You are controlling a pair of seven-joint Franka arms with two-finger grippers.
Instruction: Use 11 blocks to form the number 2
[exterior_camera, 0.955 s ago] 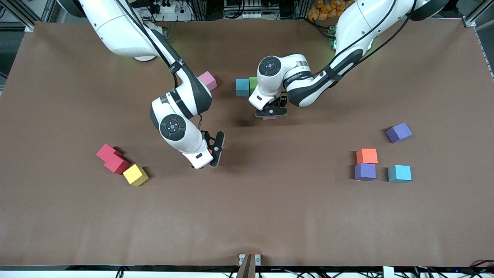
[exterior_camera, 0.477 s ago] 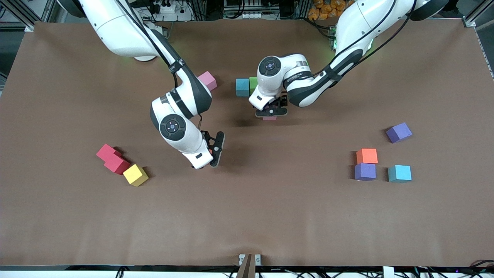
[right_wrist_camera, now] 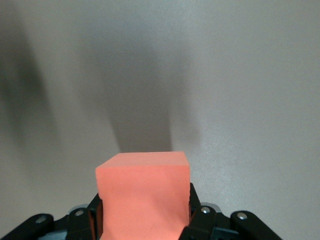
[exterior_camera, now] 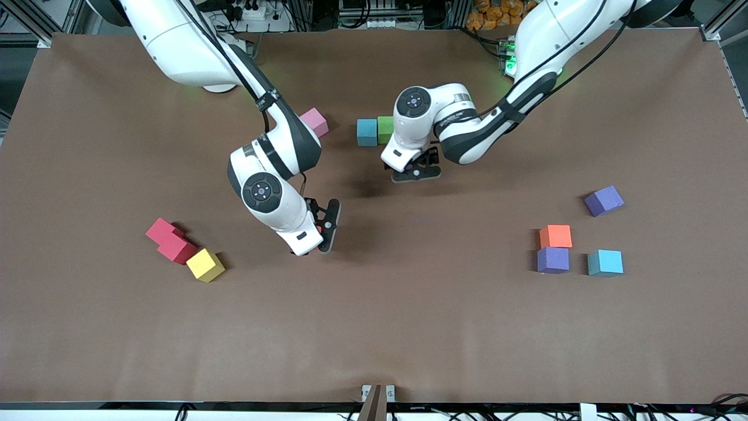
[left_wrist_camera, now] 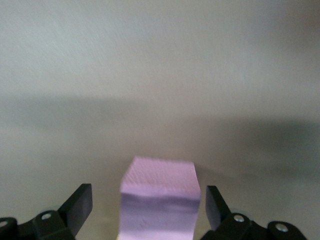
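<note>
My left gripper stands open around a pink block just set about a block's width from the green block; my right gripper, clamping an orange block, should place next.

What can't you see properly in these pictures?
- Front view: the pink block under the left gripper is hidden by that gripper; only the left wrist view shows it, between open fingers.
- Front view: the orange block in the right gripper is hidden by the arm; the right wrist view shows it.
- Front view: the green block is partly covered by the left arm.
</note>
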